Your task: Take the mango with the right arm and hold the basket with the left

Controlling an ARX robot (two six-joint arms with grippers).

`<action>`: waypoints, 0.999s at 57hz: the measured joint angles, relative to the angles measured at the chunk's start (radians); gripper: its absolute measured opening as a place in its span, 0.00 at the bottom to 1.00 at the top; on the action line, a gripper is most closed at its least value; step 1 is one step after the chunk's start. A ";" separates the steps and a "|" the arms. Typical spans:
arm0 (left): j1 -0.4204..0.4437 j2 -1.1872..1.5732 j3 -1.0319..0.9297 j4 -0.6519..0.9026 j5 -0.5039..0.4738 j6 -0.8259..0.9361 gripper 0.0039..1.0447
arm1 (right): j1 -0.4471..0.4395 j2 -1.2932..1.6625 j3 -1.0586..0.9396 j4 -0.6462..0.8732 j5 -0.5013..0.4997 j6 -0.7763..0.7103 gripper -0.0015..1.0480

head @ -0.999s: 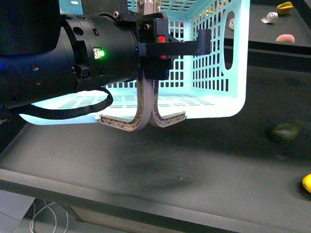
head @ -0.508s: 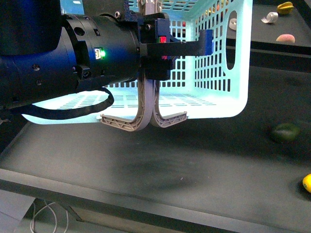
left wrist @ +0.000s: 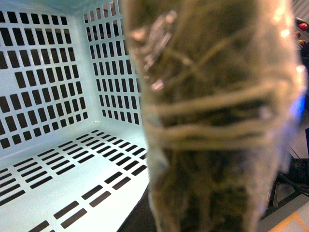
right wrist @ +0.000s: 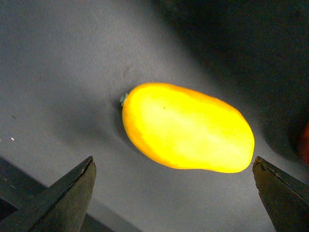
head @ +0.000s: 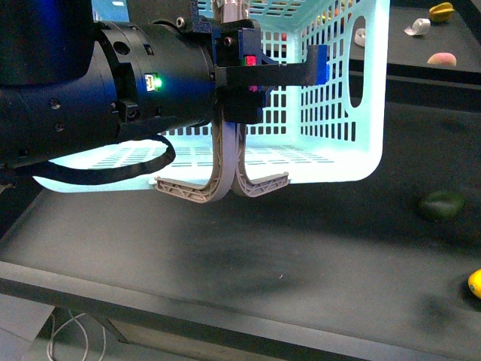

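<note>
Mango (right wrist: 186, 128) on table (right wrist: 58, 72), centred between right end effector (right wrist: 173, 159) spread fingers (right wrist: 72, 198)

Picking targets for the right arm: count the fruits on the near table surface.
2. The mango lies at the far right edge, cut off by the frame; a green fruit lies beyond it, right of the basket. The left arm may hide others.

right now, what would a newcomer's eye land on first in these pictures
The glowing pale turquoise basket fills the middle of the front view, its grey-brown handles pinched together in the left claw. In the right wrist view, a bright yellow mango lies on the dark table, framed by the open right claw.
</note>
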 joint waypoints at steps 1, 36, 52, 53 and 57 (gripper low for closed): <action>0.000 0.000 0.000 0.000 0.000 0.000 0.04 | -0.002 0.005 0.006 -0.006 0.002 -0.005 0.92; 0.000 0.000 0.000 0.000 0.000 0.000 0.04 | -0.012 0.180 0.241 -0.105 0.033 -0.115 0.92; 0.000 0.000 0.000 0.000 0.000 0.000 0.04 | 0.006 0.220 0.285 -0.133 0.042 -0.064 0.92; 0.000 0.000 0.000 0.000 0.000 0.000 0.04 | 0.008 0.221 0.286 -0.140 0.039 -0.060 0.92; 0.000 0.000 0.000 0.000 0.001 0.000 0.04 | 0.011 0.224 0.287 -0.142 0.035 -0.052 0.92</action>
